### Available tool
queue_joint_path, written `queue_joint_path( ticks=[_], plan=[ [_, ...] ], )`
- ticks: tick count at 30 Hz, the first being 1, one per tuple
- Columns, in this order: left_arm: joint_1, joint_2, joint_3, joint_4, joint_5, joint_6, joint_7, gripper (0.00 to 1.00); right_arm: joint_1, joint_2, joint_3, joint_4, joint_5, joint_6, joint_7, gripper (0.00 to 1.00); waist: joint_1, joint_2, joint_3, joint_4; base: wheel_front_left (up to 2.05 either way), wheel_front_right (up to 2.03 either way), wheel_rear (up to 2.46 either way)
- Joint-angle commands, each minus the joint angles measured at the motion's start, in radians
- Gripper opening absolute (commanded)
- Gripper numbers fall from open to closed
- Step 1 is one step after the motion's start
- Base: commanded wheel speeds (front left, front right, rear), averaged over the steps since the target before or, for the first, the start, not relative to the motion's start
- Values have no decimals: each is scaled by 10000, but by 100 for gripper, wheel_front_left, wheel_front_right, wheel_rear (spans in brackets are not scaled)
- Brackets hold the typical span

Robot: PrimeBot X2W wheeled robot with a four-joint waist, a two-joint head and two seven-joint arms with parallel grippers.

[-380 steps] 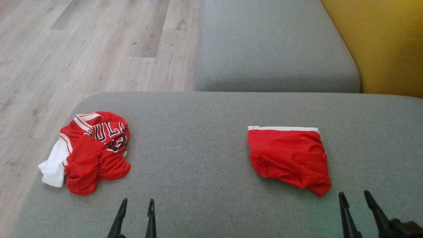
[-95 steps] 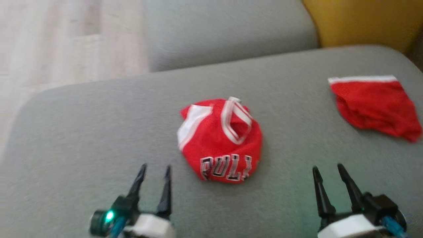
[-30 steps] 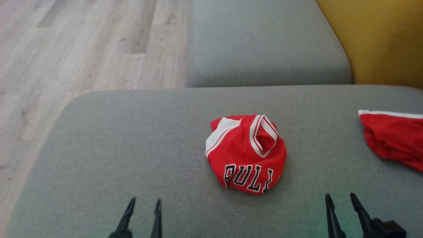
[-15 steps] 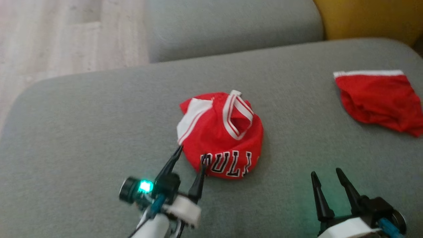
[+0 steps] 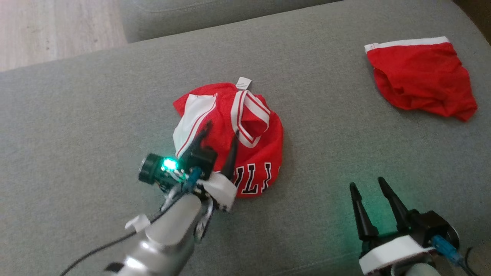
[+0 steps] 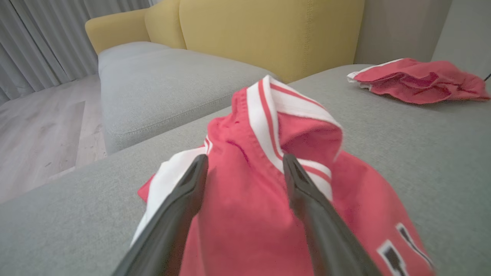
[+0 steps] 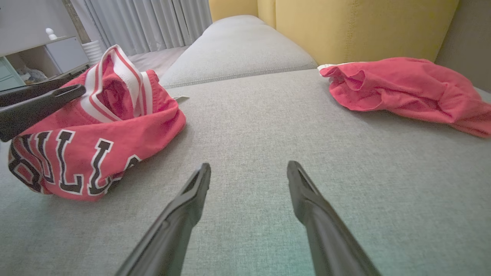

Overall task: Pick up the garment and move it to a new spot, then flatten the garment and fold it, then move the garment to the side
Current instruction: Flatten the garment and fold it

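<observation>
Head view: left jaws spread apart over the crumpled jersey (image 5: 266, 143)

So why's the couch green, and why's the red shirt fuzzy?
Head view: a green lamp glows behind the left hand, and the couch is tinted green by the right hand. Left wrist view: the red shirt sits close to the lens, so it blurs.
</observation>
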Motion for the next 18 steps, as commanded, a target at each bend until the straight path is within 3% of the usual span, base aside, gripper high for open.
queue_joint_path(
  ticks=[1, 8, 9, 10, 18],
  plan=[
    [-549, 43, 195, -147, -92, 110, -89, 100, -384, -157, 265, -322, 76, 67, -40, 100, -2, 0, 54, -69, 0, 0, 0],
    [-1240, 43, -599, 914, -1025, 187, 12, 100, -594, -374, 717, -385, 268, 67, -40, 100, -2, 0, 112, -273, 0, 0, 0],
    [-1300, 43, -654, 928, -1126, 165, -22, 45, -616, -386, 746, -396, 264, 67, -40, 100, -2, 0, 100, -308, 0, 0, 0],
    [-1346, 43, -711, 924, -1215, 132, -48, 0, -634, -387, 760, -410, 263, 67, -40, 100, -2, 0, 74, -347, 0, 0, 0],
    [-1557, 43, -75, -1256, -1834, -757, -92, 0, -556, -217, 792, -523, 260, 67, -40, 100, -2, 0, -466, -767, 0, 0, 0]
  ],
)
